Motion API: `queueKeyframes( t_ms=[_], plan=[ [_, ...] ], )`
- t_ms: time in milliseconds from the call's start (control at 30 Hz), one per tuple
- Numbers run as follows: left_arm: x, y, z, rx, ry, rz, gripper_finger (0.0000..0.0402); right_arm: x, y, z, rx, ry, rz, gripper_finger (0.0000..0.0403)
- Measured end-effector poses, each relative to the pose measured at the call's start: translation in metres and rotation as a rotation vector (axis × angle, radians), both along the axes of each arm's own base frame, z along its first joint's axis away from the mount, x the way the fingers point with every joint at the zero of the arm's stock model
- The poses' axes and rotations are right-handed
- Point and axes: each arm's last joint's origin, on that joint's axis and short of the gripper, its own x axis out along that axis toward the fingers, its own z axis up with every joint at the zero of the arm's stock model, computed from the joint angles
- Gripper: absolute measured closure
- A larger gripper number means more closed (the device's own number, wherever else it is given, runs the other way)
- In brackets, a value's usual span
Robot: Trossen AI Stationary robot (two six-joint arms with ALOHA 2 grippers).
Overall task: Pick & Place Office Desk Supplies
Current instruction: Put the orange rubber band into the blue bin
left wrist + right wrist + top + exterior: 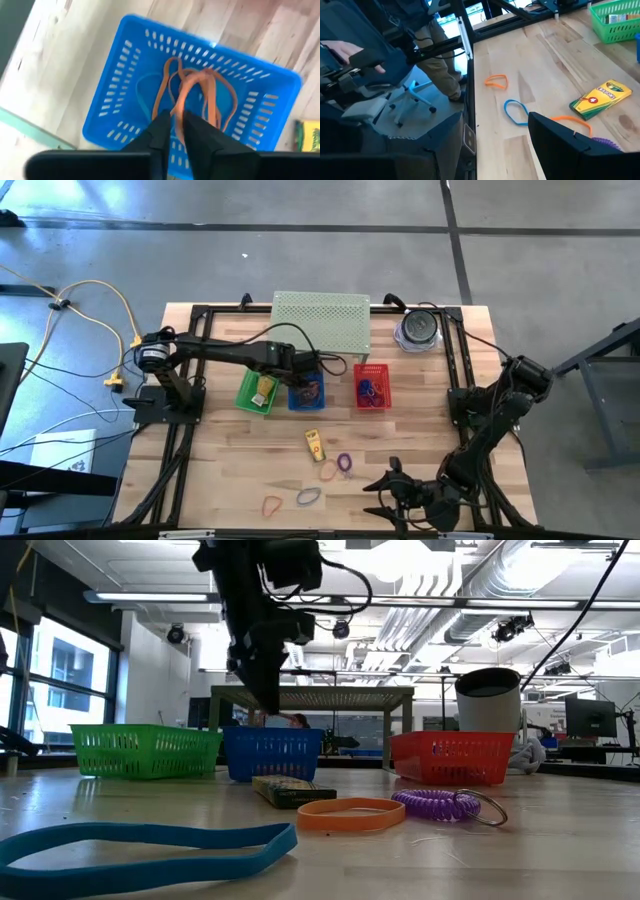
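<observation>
My left gripper (305, 372) hangs over the blue basket (300, 402), shut on an orange rubber band (200, 82). A blue band (145, 95) lies inside that basket. The green basket (257, 390) holds a yellow packet (262, 388), and the red basket (371, 388) holds bands. Flat on the table lie a yellow packet (315, 443), a purple loop (345, 463), an orange band (328, 471), another orange band (272, 505) and a blue one (308, 497). My right gripper (378, 496) waits open near the table's near edge, right of those bands. My left gripper pinches the orange band's upper part (179, 107) between its two fingers (161, 131), coming from above and pointing down. The band is lifted and its loops hang below the fingers, above the inside of the blue basket (115, 115); whether the lowest loops touch its floor I cannot tell.
The pale green perforated shelf (320, 320) stands behind the three baskets at the far edge, with the round grey-and-clear object (418, 330) to its right. A person's hand (340, 50) and an office chair show beyond the table's edge in the right wrist view.
</observation>
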Motion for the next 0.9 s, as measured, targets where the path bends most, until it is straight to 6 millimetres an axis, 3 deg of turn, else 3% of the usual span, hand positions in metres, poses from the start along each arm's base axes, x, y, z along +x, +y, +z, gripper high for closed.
queueKeyframes(
  t_ms=[300, 433, 567, 733, 900],
  plan=[
    [0.002, 0.0, 0.001, 0.008, -0.02, -0.014, 0.0274, -0.001, 0.001, 0.0, 0.041, 0.007, -0.009, 0.0188],
    [0.004, 0.0, 0.006, 0.008, -0.035, -0.012, 0.0263, 0.0, 0.004, -0.002, 0.049, -0.002, -0.004, 0.0188],
    [0.009, -0.004, 0.025, -0.04, -0.105, -0.045, 0.0262, 0.003, 0.009, -0.004, 0.043, -0.033, 0.017, 0.0188],
    [0.003, -0.025, 0.061, -0.131, -0.186, -0.192, 0.0262, 0.009, 0.009, -0.002, -0.132, -0.105, 0.075, 0.0188],
    [-0.023, -0.058, 0.076, -0.131, -0.109, -0.309, 0.0262, 0.026, -0.003, 0.006, -0.268, -0.176, 0.063, 0.0188]
  ],
)
